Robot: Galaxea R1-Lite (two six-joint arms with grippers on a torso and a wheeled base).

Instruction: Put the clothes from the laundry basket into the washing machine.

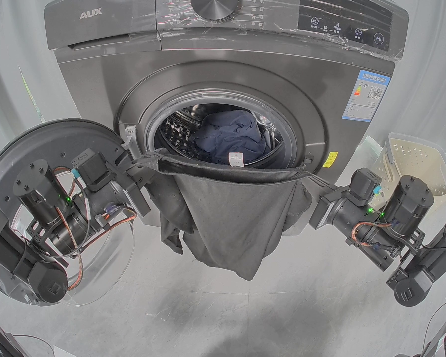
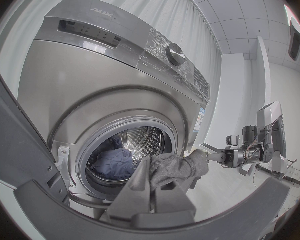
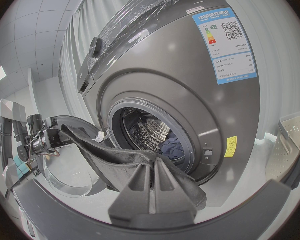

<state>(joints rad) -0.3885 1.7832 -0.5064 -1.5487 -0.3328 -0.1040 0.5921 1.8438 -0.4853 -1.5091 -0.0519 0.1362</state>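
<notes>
The task looks partly done. One dark blue garment [image 1: 230, 137] lies inside the drum [image 1: 178, 130] of the washing machine [image 1: 109, 85], whose door [image 1: 44, 140] stands swung wide open on the robot's left.

A second piece, a dark grey garment [image 1: 233, 209], is outside the machine. The left hand [image 1: 141, 167] is closed on one end of its top edge and the right hand [image 1: 312, 177] is closed on the other. The edge is stretched almost taut between them, across the front of the opening and about level with its lower rim. The rest of the cloth hangs down toward the floor, clear of the drum.

What appears to remain for this piece is to carry it over the rim into the drum and let go.

The laundry basket [image 1: 421, 167] stands on the floor beside the machine, on the robot's right. Its inside is too poorly seen to tell whether more clothes wait there.
</notes>
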